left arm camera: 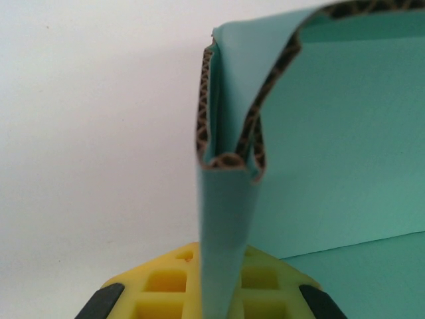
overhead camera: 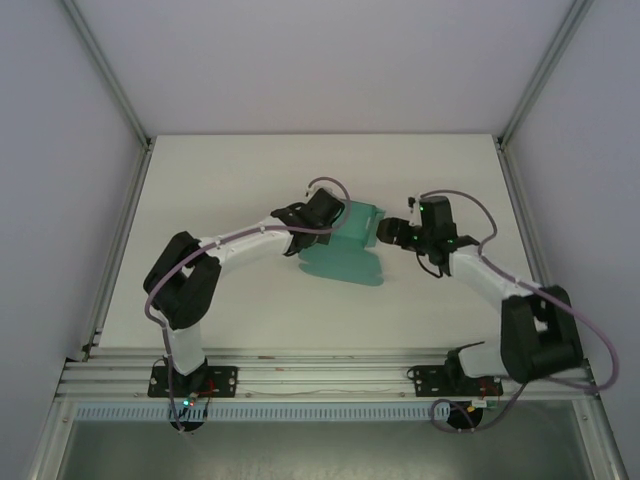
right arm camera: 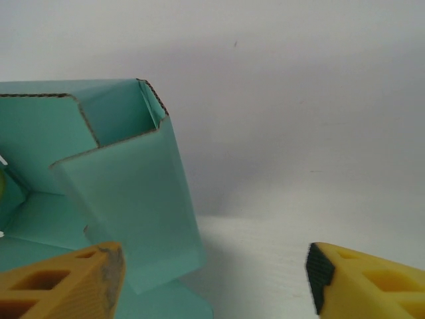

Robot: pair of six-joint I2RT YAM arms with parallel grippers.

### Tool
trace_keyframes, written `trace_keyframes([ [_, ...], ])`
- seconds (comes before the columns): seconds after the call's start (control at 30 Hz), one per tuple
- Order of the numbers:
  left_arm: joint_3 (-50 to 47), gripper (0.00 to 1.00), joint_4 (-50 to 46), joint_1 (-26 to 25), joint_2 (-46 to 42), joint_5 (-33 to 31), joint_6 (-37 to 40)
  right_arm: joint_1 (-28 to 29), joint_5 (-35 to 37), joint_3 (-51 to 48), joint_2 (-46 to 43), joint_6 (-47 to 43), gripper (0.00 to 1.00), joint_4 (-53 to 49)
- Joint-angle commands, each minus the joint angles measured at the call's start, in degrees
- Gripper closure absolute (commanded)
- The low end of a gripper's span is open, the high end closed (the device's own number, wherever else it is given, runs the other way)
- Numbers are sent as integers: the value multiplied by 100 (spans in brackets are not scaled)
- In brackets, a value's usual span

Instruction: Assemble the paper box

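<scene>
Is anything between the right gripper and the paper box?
Nothing visible is. The open right gripper sits directly beside the paper box, whose folded wall stands just ahead of its fingers.

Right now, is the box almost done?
Partly. Some walls of the box already stand up. The left gripper pinches a folded wall; the right gripper is open beside it. One part lies flat on the table, not yet folded.

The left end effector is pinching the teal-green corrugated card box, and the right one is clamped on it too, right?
No: the right end effector stands open beside the teal-green corrugated card box, as the right wrist view shows. The left end effector does pinch it.
</scene>
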Motion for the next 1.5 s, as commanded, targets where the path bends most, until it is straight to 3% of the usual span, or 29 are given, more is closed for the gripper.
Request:
trace_keyframes([
  [0.0, -61, 100, 96, 40, -345, 25, -66, -5, -460, 540, 520, -274, 34, 336],
  [0.37, -64, 100, 175, 22, -311, 113, -130, 22, -1425, 959, 1540, 117, 44, 1017],
  [0.8, 113, 100, 177, 24, -191, 210, -337, 276, -1105, 650, 1470, 141, 47, 1496],
  [1.13, 1, 100, 238, -74, -275, 263, -278, 604, 726, 749, 1377, 198, 72, 1179],
  [1.33, 19, 100, 83, -151, -353, -209, -504, 807, 2758, 1248, 1644, 436, 100, -96],
  [1.47, 25, 100, -33, -148, -475, -554, -728, 881, 4109, 1579, 1901, 577, 100, -1058],
])
